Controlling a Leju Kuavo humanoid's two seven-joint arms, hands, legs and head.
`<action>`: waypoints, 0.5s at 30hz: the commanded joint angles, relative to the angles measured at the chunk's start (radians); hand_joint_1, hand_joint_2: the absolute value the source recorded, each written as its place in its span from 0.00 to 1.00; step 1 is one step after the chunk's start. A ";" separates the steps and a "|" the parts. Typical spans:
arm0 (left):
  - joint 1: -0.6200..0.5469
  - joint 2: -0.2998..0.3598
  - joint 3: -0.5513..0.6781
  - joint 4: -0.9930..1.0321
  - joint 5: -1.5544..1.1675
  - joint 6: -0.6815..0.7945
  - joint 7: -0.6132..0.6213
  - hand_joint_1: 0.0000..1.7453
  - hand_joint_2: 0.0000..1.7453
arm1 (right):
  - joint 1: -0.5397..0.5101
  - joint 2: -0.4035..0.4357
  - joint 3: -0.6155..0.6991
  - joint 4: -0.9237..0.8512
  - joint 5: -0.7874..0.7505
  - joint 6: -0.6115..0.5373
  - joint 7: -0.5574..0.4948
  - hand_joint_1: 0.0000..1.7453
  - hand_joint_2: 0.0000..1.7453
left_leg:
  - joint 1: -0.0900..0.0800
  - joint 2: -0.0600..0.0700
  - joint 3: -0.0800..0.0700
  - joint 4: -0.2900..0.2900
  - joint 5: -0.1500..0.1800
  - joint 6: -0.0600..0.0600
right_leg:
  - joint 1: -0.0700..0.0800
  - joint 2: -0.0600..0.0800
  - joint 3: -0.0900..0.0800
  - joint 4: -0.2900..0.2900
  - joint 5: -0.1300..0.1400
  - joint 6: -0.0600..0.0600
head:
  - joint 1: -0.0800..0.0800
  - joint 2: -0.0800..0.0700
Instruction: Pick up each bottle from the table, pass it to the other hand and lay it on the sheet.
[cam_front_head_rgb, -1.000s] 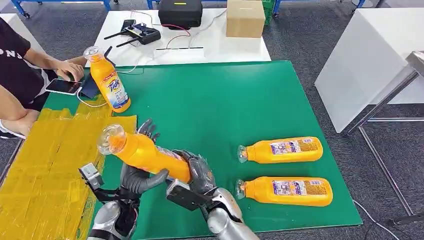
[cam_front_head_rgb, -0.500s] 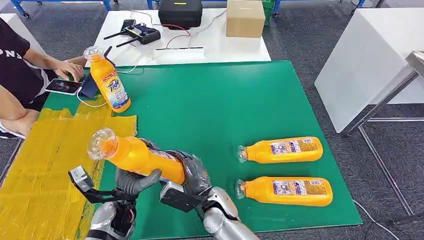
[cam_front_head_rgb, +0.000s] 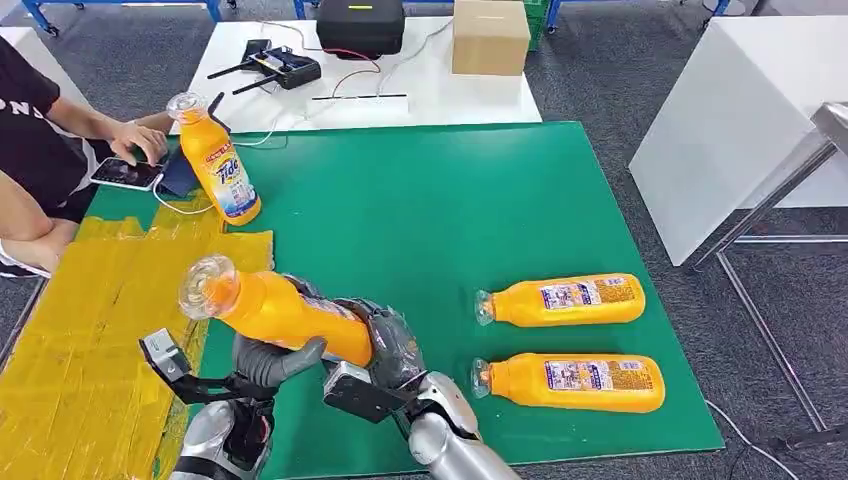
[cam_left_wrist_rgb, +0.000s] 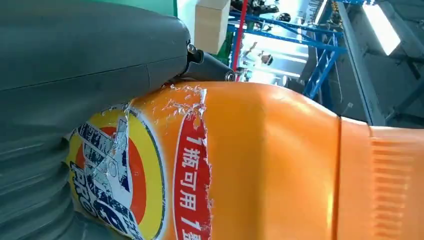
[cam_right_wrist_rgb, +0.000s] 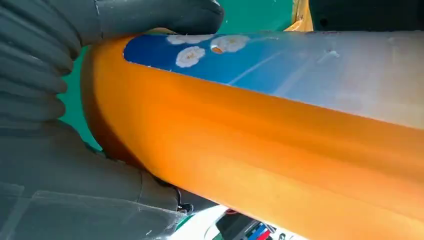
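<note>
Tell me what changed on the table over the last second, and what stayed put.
The held bottle shifted left toward the yellow sheet, gripped by both the left hand and right hand, whose left fingers closed under it. The upright bottle and the two lying bottles did not move.

Wide bare green tabletop (cam_front_head_rgb: 430, 200) in the middle, plenty of room there. Two bottles (cam_front_head_rgb: 560, 300) lie side by side near the right edge. One upright bottle (cam_front_head_rgb: 215, 160) stands at the far left, just beyond the yellow sheet (cam_front_head_rgb: 90, 320). A person's hand (cam_front_head_rgb: 135, 140) rests beside it, crowding that corner.
</note>
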 joint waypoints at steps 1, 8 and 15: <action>-0.067 0.009 -0.057 0.001 -0.030 0.023 0.006 1.00 1.00 | -0.016 0.019 -0.021 0.037 0.018 0.018 0.000 1.00 1.00 | 0.001 -0.002 0.002 0.001 -0.001 -0.002 | 0.001 -0.003 0.003 0.000 -0.002 -0.001 | 0.000 0.000; -0.139 0.038 -0.024 -0.087 -0.248 0.287 0.071 1.00 1.00 | 0.051 0.009 -0.132 -0.150 0.020 0.039 -0.011 0.00 1.00 | 0.001 -0.003 -0.002 0.002 0.000 -0.001 | 0.001 -0.004 -0.001 0.001 -0.001 0.000 | 0.000 0.000; -0.261 0.061 0.053 -0.097 -0.524 0.489 0.163 1.00 1.00 | 0.120 -0.020 -0.190 -0.400 0.026 0.065 -0.007 0.00 1.00 | 0.002 -0.004 0.000 0.002 -0.001 -0.002 | 0.002 -0.005 0.001 0.002 -0.002 -0.001 | 0.000 0.000</action>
